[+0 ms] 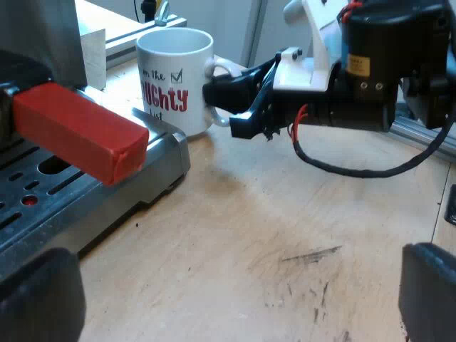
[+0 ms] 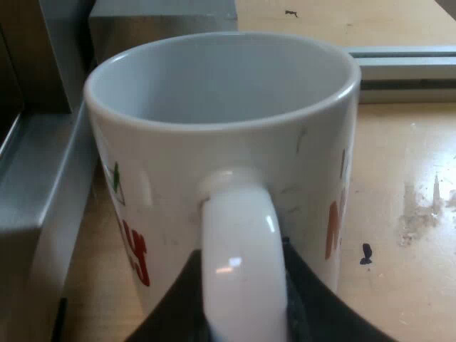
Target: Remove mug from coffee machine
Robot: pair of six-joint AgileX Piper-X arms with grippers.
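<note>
A white mug [image 1: 174, 78] with red lettering stands upright on the wooden tabletop, just beside the corner of the espresso machine's drip tray [image 1: 107, 206]. My right gripper [image 1: 226, 107] reaches in at the mug's handle [image 1: 219, 71]. In the right wrist view the empty mug [image 2: 221, 142] is close up, and my right gripper [image 2: 242, 317] is shut on its handle [image 2: 242, 263], with a black finger [image 2: 174, 303] pressed against each side. My left gripper [image 1: 235, 313] hangs open low over the bare wood, away from the mug, nothing between its fingers [image 1: 39, 299].
The metal holder's red handle end [image 1: 78, 132] sticks out over the slotted drip tray. An aluminium rail [image 1: 420, 132] borders the table behind my right arm. A grey metal block [image 2: 164, 18] and another rail [image 2: 406, 68] lie beyond the mug.
</note>
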